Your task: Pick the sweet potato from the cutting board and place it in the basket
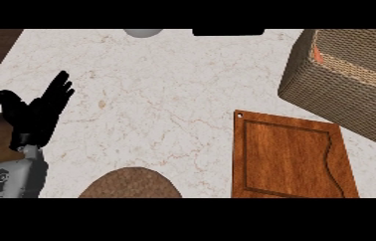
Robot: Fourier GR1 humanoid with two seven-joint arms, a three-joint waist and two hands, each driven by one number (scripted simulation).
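The wooden cutting board point(290, 158) lies at the lower right, and no sweet potato shows on it. The woven basket point(334, 88) stands tilted in view at the upper right. Inside it, against the left wall, a small orange sliver point(317, 54) peeks out; it looks like the sweet potato, mostly hidden by the wall. My left hand point(40, 113) rests at the left edge with straight fingers pointing up, far from both board and basket. My right hand does not show.
A brown woven oval mat point(131, 184) lies at the lower edge, left of the board. At the counter's far edge sit a grey rounded object point(143, 32) and a flat black object point(228, 32).
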